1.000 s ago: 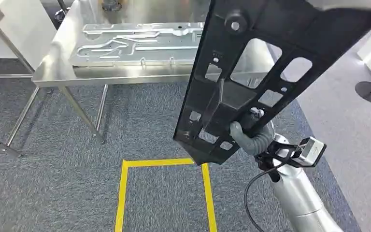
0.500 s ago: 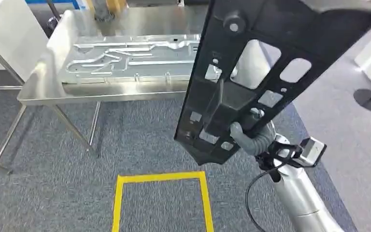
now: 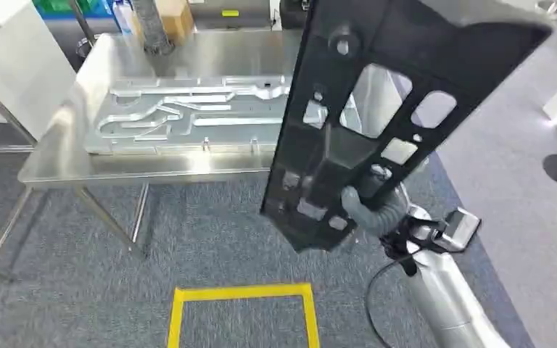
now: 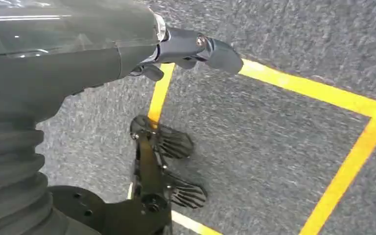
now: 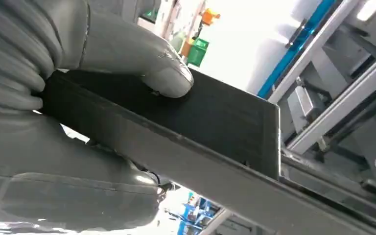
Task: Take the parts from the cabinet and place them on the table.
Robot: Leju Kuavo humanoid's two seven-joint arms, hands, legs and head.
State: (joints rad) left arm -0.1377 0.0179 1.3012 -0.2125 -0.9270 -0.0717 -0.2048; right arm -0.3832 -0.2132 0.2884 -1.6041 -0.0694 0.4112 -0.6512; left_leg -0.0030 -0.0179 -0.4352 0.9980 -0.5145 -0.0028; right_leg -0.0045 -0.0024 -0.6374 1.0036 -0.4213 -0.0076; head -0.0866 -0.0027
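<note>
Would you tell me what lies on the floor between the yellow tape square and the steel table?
Only bare grey carpet lies between the yellow tape square and the steel table, in the head view.

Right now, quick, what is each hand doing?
Left hand: holds nothing, hanging over the grey carpet; open.
Right hand: holding the large black perforated plastic panel.

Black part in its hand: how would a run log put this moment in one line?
right hand: grips black part, upright | left hand: holds nothing, above floor | steel table: ahead, silver panel on it
</note>
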